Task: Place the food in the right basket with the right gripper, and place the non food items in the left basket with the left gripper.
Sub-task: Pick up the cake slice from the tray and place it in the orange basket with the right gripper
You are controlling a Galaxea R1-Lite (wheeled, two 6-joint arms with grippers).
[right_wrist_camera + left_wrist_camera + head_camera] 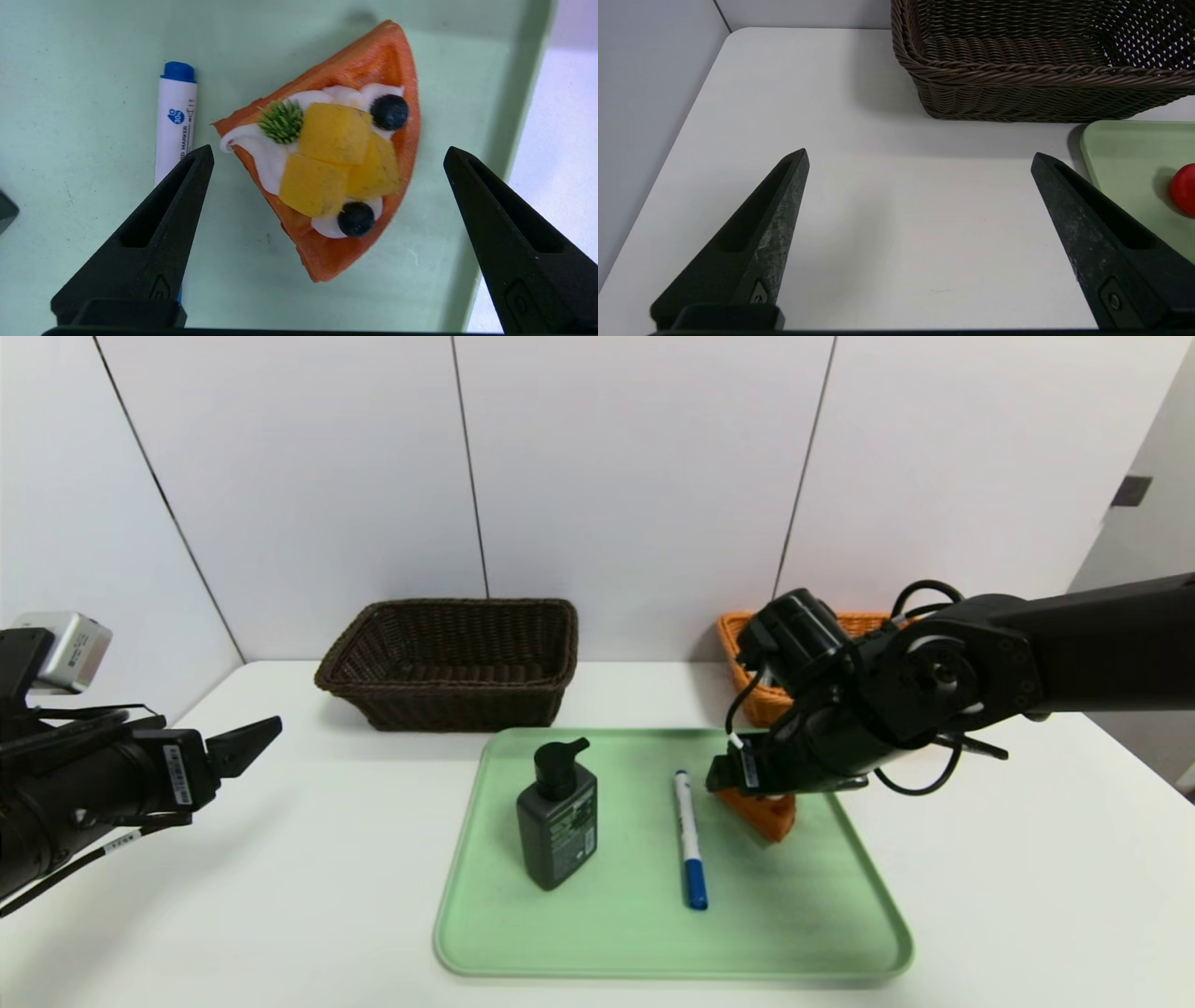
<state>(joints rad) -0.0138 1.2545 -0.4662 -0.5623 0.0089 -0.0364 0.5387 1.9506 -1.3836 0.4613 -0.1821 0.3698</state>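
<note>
Four things, the waffle slice (336, 158), marker (689, 840), pump bottle (557, 826) and a round red item, wait on the green tray (579, 933), nothing sorted visibly, while the right claw (327, 186) hangs wide open and empty over the waffle slice.

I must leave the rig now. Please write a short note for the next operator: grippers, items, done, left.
Right gripper: open, fingers on either side of the waffle slice on the green tray, not gripping yet.
Left gripper: open, parked over the table left of the tray.
Pump bottle, marker and a round red item lie on the tray.
Done: nothing visibly sorted.
Left: waffle to orange basket; bottle, marker to brown basket; round red item still to sort.
</note>
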